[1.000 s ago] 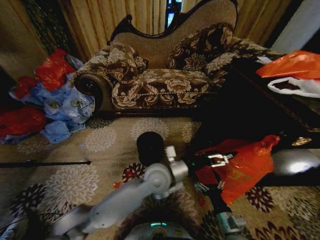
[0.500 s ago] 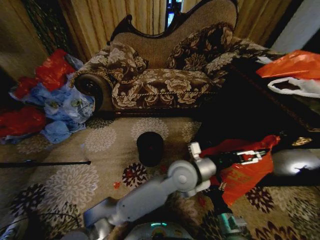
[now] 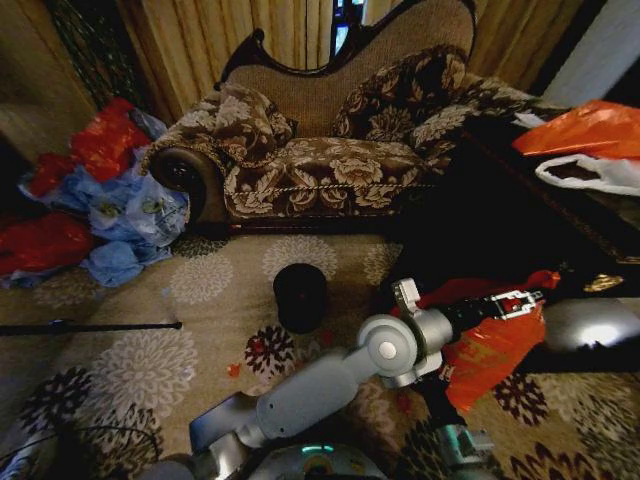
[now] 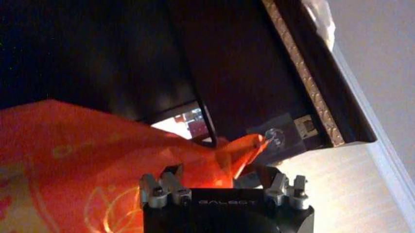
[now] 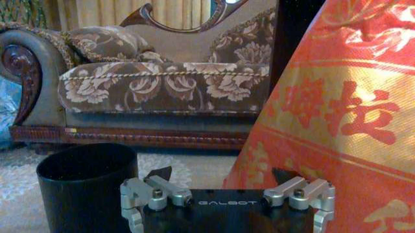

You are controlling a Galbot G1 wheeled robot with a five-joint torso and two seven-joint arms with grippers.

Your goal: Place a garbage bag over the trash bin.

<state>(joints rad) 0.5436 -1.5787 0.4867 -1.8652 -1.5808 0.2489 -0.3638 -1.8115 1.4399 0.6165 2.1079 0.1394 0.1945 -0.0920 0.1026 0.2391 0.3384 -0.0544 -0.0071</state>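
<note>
the left arm (image 3: 320, 390) is smooth grey with a round silver joint. both wrist mounts are black, lettered "galbot", with screwed silver finger brackets.

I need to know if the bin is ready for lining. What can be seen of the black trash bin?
The trash bin is a small, squat, plain black cylinder with a round open rim, matte and smooth like plastic. It stands upright on the flowered carpet in front of the sofa. Its mouth is bare: no bag lines or covers it. Nothing touches it; the garbage bag hangs to its right, apart from it. In the right wrist view the bin is close by, its inside dark.
</note>
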